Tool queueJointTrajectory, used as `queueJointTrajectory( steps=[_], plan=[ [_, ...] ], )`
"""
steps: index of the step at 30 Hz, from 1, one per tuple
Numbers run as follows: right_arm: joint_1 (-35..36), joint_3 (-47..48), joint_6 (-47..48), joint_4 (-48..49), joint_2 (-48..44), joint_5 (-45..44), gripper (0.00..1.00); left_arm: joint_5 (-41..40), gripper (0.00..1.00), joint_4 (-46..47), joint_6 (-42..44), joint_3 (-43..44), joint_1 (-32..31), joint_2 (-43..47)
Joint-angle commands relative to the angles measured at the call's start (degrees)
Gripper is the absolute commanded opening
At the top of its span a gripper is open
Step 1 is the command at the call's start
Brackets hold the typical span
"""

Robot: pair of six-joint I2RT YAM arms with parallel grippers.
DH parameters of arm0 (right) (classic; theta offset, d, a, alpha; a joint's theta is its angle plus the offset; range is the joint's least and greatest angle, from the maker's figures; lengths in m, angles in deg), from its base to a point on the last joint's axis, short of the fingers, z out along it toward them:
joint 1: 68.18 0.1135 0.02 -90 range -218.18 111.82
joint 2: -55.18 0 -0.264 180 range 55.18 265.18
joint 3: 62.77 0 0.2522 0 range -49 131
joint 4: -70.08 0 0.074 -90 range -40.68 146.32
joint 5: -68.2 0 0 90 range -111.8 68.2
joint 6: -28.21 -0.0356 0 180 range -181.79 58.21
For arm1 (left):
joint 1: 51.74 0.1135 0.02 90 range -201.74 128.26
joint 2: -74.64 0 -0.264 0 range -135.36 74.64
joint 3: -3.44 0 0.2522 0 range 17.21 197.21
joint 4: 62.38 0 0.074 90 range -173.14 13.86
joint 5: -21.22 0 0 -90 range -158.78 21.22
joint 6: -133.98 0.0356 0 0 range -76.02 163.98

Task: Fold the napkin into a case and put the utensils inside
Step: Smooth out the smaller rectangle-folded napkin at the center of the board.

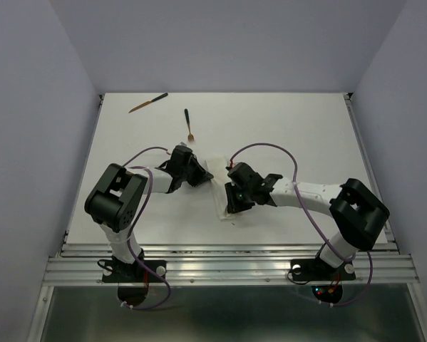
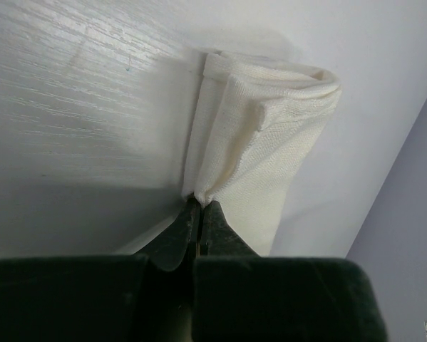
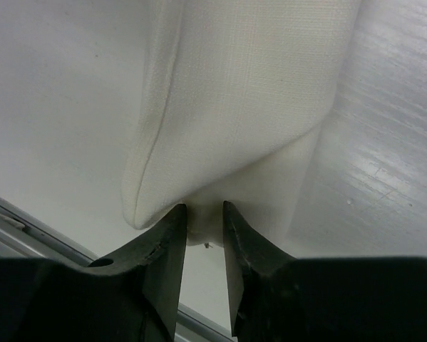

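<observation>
Left arm [image 1: 119, 199], right arm [image 1: 345, 210] flanking napkin [image 1: 221, 201], fork [image 1: 188, 125], knife [image 1: 147, 103] well beyond

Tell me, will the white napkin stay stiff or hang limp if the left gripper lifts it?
Probably limp: the napkin bunches into soft folds where the left gripper pinches it. It looks thin, so a push would likely wrinkle it rather than slide it.

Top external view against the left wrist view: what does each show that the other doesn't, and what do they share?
Only the top external shows the fork and a second utensil lying at the far side of the table, and the right gripper at the napkin's near end. Only the left wrist shows that the left gripper is shut on a fold of the cloth. Both show the white napkin on the table.
</observation>
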Motion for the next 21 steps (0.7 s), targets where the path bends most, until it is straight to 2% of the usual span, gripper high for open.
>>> queueJointTrajectory(
  steps=[1, 8, 21],
  plan=[
    [0.7, 2.3, 1.5, -1.7, -0.1, -2.3, 0.27, -1.1, 0.00, 0.4, 0.3, -0.5, -0.1, 0.6],
    [0.7, 2.6, 1.7, -0.2, -1.9, -0.9, 0.03, -0.9, 0.00, 0.4, 0.3, -0.5, -0.1, 0.3],
    [1.2, 3.0, 0.6, 4.2, -2.9, 2.1, 0.02, -1.1, 0.00, 0.4, 0.1, -0.7, -0.1, -0.1]
  ],
)
